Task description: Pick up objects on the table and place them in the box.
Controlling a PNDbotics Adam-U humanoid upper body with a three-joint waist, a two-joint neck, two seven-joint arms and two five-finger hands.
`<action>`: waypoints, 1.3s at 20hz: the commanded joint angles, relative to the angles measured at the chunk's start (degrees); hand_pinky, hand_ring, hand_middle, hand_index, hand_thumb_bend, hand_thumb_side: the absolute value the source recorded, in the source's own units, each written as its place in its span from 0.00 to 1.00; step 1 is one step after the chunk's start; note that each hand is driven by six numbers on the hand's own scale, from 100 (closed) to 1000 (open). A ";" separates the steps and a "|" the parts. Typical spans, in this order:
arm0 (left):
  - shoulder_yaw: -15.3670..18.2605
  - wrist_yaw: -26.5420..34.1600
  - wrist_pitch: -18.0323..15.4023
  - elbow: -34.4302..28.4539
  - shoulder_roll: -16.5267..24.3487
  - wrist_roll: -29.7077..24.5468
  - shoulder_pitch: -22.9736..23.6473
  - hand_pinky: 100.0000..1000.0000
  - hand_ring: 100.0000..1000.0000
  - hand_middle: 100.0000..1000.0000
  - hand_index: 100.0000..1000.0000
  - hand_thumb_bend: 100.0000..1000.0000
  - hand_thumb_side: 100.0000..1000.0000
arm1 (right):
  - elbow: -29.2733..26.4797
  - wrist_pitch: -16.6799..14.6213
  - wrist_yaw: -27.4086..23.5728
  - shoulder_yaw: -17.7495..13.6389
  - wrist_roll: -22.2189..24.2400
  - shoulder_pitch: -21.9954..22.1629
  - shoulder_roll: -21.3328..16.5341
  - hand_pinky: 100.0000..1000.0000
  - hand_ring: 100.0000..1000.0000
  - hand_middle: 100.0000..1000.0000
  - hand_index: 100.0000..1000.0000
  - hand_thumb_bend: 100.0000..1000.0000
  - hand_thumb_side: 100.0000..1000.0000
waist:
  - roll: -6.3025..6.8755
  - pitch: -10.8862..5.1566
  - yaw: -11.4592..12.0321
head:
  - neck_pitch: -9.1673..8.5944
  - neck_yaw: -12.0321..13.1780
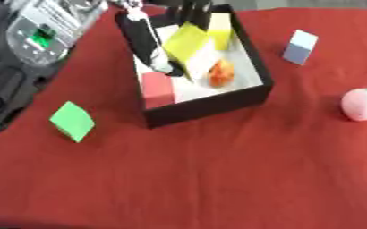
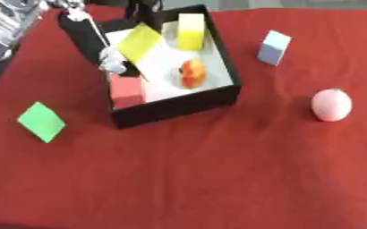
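Observation:
A black box (image 1: 210, 105) with a white floor stands at the upper middle of the red cloth. Inside it lie a red block (image 1: 157, 88), a yellow block and an orange-red fruit (image 1: 221, 74). My left hand (image 1: 149, 42) comes in from the upper left and holds a second, tilted yellow block above the box. Its fingers are straight, and their tips end just above the red block's far edge. On the cloth outside lie a green block (image 1: 71, 120), a pale blue block (image 1: 299, 47) and a pink ball (image 1: 362, 104).
My left forearm (image 1: 42, 29), silver and black with a small green screen, fills the upper left corner. The red cloth (image 1: 218, 179) covers the whole table.

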 commanded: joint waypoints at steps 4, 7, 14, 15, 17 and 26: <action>-0.27 -6.65 -2.70 4.22 -0.52 2.11 -0.11 0.73 0.73 0.69 0.77 0.68 0.00 | -1.13 0.04 0.00 -0.32 -0.01 -0.42 -0.72 0.79 0.81 0.81 0.88 0.00 0.34 | -0.02 -1.54 -0.05 | -0.04 0.62; 1.27 -8.30 -1.73 3.19 -0.24 4.73 0.19 0.86 0.88 0.81 0.89 0.82 0.33 | -1.11 0.09 0.06 -0.24 0.13 -0.25 -0.84 0.79 0.81 0.81 0.88 0.00 0.34 | -0.07 -1.65 0.10 | 0.14 0.60; 9.75 -1.18 4.61 -5.44 3.81 11.80 1.01 0.82 0.86 0.78 0.86 0.77 0.34 | -1.21 0.09 0.07 -0.31 0.06 -0.02 -1.43 0.79 0.81 0.81 0.88 0.00 0.34 | -0.04 -2.02 1.06 | 0.41 -0.20; 10.99 0.33 5.53 -7.27 5.12 12.86 1.49 0.79 0.84 0.76 0.85 0.74 0.31 | -1.24 0.09 0.08 -0.35 0.00 0.08 -1.56 0.79 0.81 0.81 0.88 0.00 0.34 | -0.02 -2.04 1.21 | 0.33 -0.47; 12.73 3.62 6.85 -11.63 8.51 13.94 3.23 0.77 0.82 0.75 0.84 0.73 0.31 | -1.29 0.08 0.14 -0.43 -0.11 0.30 -1.87 0.79 0.80 0.81 0.88 0.00 0.34 | 0.00 -2.03 1.43 | 0.08 -1.07; 19.79 22.45 1.21 -24.41 30.08 10.32 21.71 0.79 0.84 0.75 0.84 0.68 0.30 | -1.59 0.21 0.55 -0.46 -0.24 0.78 -3.09 0.79 0.80 0.82 0.88 0.00 0.33 | 0.25 -1.50 2.17 | 0.10 -2.93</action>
